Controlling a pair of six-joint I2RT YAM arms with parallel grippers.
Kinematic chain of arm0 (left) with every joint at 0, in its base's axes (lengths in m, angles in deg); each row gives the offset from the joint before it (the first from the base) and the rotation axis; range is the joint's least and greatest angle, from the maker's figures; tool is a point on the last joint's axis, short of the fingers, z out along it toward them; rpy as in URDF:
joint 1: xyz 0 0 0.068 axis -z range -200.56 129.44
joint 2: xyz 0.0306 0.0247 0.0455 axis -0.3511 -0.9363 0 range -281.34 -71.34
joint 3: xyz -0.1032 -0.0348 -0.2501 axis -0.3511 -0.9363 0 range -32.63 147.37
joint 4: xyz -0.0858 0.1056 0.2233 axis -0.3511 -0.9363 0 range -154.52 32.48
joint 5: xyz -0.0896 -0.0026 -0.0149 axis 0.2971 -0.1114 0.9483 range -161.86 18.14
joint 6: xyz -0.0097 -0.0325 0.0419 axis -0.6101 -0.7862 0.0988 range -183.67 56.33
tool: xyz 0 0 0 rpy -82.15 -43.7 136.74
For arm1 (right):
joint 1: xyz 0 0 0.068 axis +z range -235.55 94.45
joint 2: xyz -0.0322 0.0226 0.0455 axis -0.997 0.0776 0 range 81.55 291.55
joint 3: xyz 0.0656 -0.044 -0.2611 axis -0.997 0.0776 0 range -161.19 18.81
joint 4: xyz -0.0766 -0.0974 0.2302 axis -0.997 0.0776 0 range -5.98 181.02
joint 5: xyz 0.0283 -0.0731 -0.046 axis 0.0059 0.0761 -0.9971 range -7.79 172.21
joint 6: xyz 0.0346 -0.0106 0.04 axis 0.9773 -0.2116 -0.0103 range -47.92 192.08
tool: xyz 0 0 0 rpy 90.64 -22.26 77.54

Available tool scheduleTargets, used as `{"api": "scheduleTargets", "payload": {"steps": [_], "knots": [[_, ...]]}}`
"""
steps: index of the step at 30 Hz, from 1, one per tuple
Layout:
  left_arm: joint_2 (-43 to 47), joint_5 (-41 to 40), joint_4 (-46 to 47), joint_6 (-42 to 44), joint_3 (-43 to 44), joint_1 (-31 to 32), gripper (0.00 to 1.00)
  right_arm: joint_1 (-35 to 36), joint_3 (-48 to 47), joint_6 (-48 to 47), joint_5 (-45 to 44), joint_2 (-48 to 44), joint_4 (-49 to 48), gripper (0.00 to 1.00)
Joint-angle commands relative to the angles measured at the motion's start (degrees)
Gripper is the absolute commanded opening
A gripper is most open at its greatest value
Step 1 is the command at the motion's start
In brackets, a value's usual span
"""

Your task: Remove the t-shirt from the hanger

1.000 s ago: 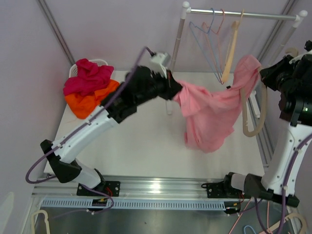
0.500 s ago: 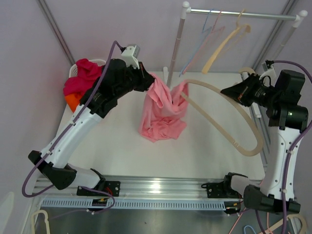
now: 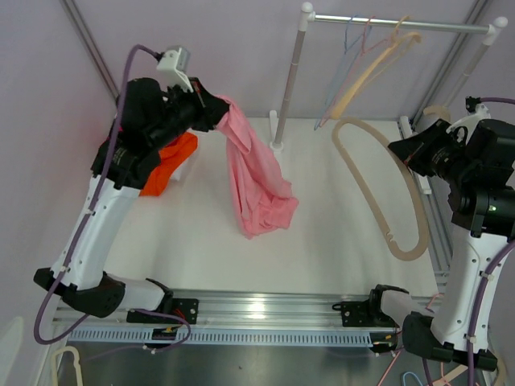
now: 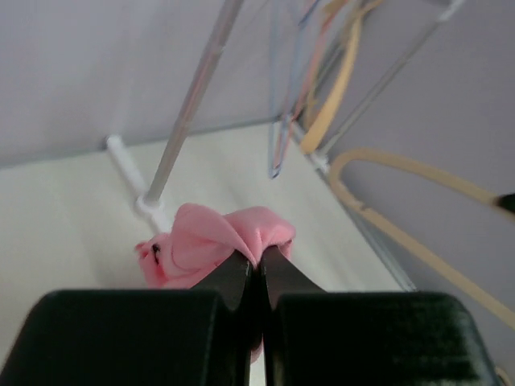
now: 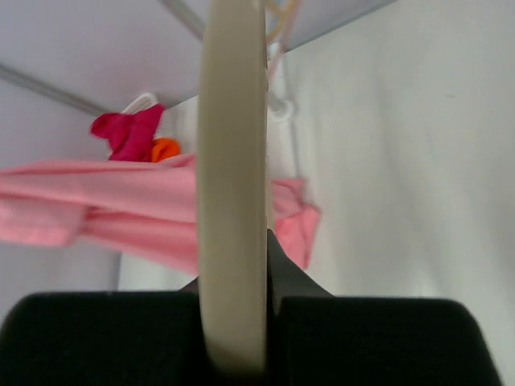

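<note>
The pink t-shirt [image 3: 256,177] hangs free from my left gripper [image 3: 217,110], which is shut on a fold of it [image 4: 233,237] high over the table's back left. Its lower end bunches on the table. The cream hanger [image 3: 386,193] is bare and apart from the shirt. My right gripper [image 3: 400,150] is shut on it at the right; the hanger's bar [image 5: 233,161] runs between the jaws in the right wrist view. The shirt also shows there [image 5: 121,213].
A clothes rail [image 3: 386,22] at the back right carries several spare hangers [image 3: 362,68], its post [image 3: 288,88] standing near the shirt. A white basket with red and orange clothes [image 3: 165,157] sits back left behind my left arm. A metal rail runs along the table's near edge.
My left gripper pulled the shirt left and up, fully off the hanger. My right gripper swung the empty hanger back to the right side.
</note>
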Motion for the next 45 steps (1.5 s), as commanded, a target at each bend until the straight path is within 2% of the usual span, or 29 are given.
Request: {"api": "scheduleTargets", "payload": {"steps": [1, 3, 4, 6, 8, 11, 12, 13, 14, 16, 19, 21, 24, 26, 29, 30, 31, 33, 34, 36, 37, 39, 40, 43, 45], "knots": [[1.52, 15.74, 11.59, 2.14, 5.46, -1.47, 0.01, 0.05, -1.82, -2.44, -14.45, 0.18, 0.51, 0.0], [-1.28, 27.69, 14.71, 0.21, 7.12, -1.56, 0.01, 0.05, -0.42, -1.57, -17.87, -0.34, -0.99, 0.0], [-3.3, 30.95, 12.99, -0.41, 13.66, -1.38, 0.01, 0.05, 0.02, -1.21, -18.76, -0.34, -2.47, 0.0], [-8.39, 35.44, 9.73, -2.08, 19.32, -0.15, 0.01, 0.05, 0.99, -0.68, -19.64, -0.17, -4.41, 0.0], [-9.03, 35.64, 9.62, -3.05, 19.35, 1.16, 0.01, -0.04, 1.17, -0.68, -21.4, 0.79, -6.87, 0.0], [-7.8, 37.74, 15.58, -5.85, 13.91, 1.43, 0.01, -0.04, 1.08, -0.42, -24.56, 3.16, -10.48, 0.0], [-9.45, 42.97, 16.56, -6.65, 14.25, 1.52, 0.01, -0.04, 0.82, -0.24, -25.18, 3.87, -11.18, 0.0], [-10.69, 44.76, 16.05, -7.35, 15.21, 2.56, 0.01, -0.04, 0.3, 0.11, -25.62, 5.53, -11.88, 0.0], [-11.92, 45.48, 11.69, -6.92, 19.13, 3.44, 0.01, 0.05, -0.75, 0.29, -26.15, 6.33, -12.24, 0.0], [-12.72, 43.05, 8.67, -4.56, 19.35, 5.98, 0.01, 0.05, -1.64, 0.64, -26.15, 7.82, -13.38, 0.0], [-8.44, 39.87, 13.48, -6.02, 8.32, 7.49, 0.01, 0.05, -1.91, 1.17, -29.4, 9.67, -16.62, 0.0], [-7.45, 40.74, 17.43, -8.05, 3.99, 7.5, 0.01, 0.05, -2.17, 0.82, -31.41, 11.16, -18.21, 0.0], [-10.86, 41.0, 15.35, -7.89, 6.24, 7.15, 0.01, -0.04, -4.18, -0.15, -33.26, 14.33, -20.76, 0.0], [-13.32, 41.35, 13.32, -8.23, 12.3, 4.87, 0.01, 0.05, -5.59, -0.77, -33.62, 16.34, -22.87, 0.0], [-21.57, 44.68, 14.2, -13.93, 26.84, -1.71, 0.01, 0.05, -9.72, -0.77, -34.06, 20.74, -23.76, 0.0], [-27.86, 47.48, 14.55, -16.04, 30.47, -3.65, 0.01, 0.05, -11.21, -1.12, -34.15, 23.53, -23.5, 0.0], [-31.15, 48.12, 14.72, -20.15, 34.77, -8.19, 0.0, -0.04, -14.09, -1.29, -34.5, 24.87, -22.97, 0.0], [-32.15, 49.52, 29.61, -28.23, 33.34, -14.01, 0.01, 0.05, -17.1, -1.99, -35.2, 27.59, -22.79, 0.0], [-33.02, 49.88, 33.06, -34.63, 33.41, -20.56, 0.01, -0.04, -19.29, -2.95, -35.38, 30.13, -23.92, 0.0], [-33.73, 49.71, 40.17, -38.8, 33.59, -27.02, 0.01, 0.05, -20.62, -4.19, -35.03, 32.34, -26.56, 0.0], [-33.55, 48.49, 41.87, -40.56, 32.98, -33.66, 0.01, -0.04, -21.41, -4.98, -35.29, 34.87, -29.09, 0.0], [-33.29, 44.02, 44.6, -39.88, 33.23, -39.32, 0.01, -0.13, -25.8, -6.04, -35.64, 37.87, -31.22, 0.0], [-32.59, 42.16, 45.13, -39.35, 33.41, -44.13, 0.01, -0.04, -27.9, -6.3, -35.64, 39.54, -31.23, 0.0], [-31.54, 37.59, 46.89, -34.37, 34.64, -50.57, 0.01, -0.04, -38.01, -6.39, -32.58, 47.1, -31.92, 0.0], [-30.31, 34.33, 47.15, -31.1, 34.55, -51.83, 0.01, -0.04, -42.75, -6.31, -29.34, 51.41, -33.85, 0.0]]}}
